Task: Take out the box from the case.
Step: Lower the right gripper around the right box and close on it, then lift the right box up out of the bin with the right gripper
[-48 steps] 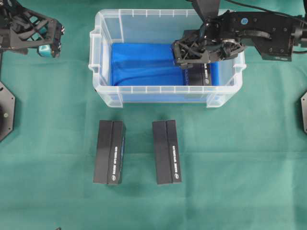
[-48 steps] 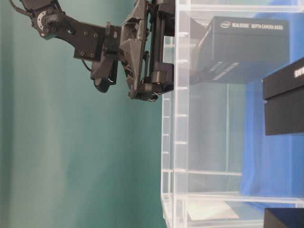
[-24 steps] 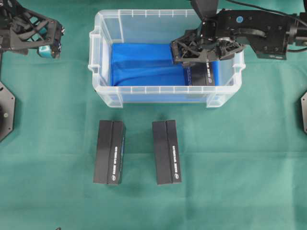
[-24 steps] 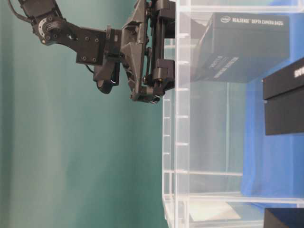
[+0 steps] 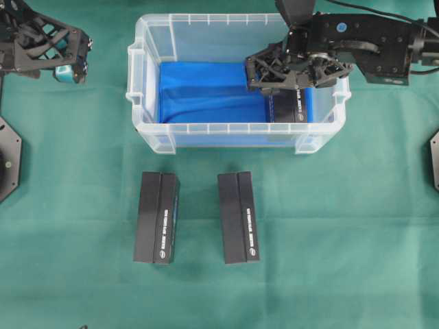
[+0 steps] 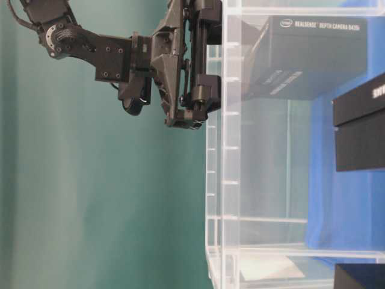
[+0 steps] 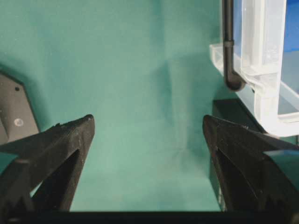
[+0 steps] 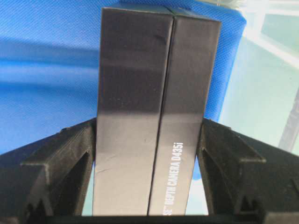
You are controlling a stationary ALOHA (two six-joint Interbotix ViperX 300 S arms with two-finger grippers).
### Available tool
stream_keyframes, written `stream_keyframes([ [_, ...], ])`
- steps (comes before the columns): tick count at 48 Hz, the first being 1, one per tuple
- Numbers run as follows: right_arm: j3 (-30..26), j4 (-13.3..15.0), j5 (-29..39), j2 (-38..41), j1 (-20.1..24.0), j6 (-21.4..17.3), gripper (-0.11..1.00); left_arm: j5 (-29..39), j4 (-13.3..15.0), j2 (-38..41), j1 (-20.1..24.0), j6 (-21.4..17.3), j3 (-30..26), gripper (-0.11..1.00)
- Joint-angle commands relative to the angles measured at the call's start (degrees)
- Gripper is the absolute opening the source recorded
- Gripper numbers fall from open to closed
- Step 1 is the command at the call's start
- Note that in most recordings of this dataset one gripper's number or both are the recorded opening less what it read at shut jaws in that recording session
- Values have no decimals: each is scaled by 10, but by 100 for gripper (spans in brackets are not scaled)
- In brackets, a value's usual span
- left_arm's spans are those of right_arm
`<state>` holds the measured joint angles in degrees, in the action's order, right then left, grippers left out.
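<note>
The case (image 5: pixel 233 127) is a clear plastic bin lined with blue cloth (image 8: pixel 46 70). At its right end a black box (image 5: pixel 287 108) lettered "DEPTH CAMERA D435i" is gripped by my right gripper (image 5: pixel 281 82), which reaches down into the case. In the right wrist view both fingers (image 8: pixel 70 154) press the box (image 8: pixel 154 116) on its long sides. From table level the box (image 6: pixel 313 60) shows through the case wall (image 6: pixel 231 180). My left gripper (image 5: pixel 72 55) hovers open and holds nothing at the far left, outside the case, over the green cloth (image 7: pixel 140 93).
Two more black boxes (image 5: pixel 158 218) (image 5: pixel 239 218) lie side by side on the green cloth in front of the case. Black arm base plates sit at the left edge (image 5: pixel 8 161) and the right edge (image 5: pixel 434 159). The case corner (image 7: pixel 261 70) is to the right of my left gripper.
My right gripper's jaws have closed onto the box's sides and the wrist has shifted slightly to the left. The left arm has not moved.
</note>
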<state>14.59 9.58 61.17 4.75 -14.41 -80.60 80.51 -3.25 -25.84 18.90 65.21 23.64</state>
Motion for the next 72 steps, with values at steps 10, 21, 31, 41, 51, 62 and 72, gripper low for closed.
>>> stream_keyframes([
  [10,-33,3,24,-8,3,0,65,-2,0,-8,-2,-2,-4,98],
  [21,-55,4,64,-20,4,0,65,-3,0,-8,-2,-4,-4,98],
  [31,-71,5,107,-40,4,0,65,-9,0,-10,-2,-4,-4,98],
  [41,-92,5,144,-60,4,0,65,-16,0,-8,-2,-5,-4,98],
  [51,-128,11,192,-69,5,0,65,-18,0,-8,-2,-5,-4,98],
  [62,-176,11,243,-70,8,1,65,-28,-1,-8,-2,-6,-4,98],
  [72,-208,13,285,-71,15,3,65,-30,0,-10,-2,-5,-4,98],
])
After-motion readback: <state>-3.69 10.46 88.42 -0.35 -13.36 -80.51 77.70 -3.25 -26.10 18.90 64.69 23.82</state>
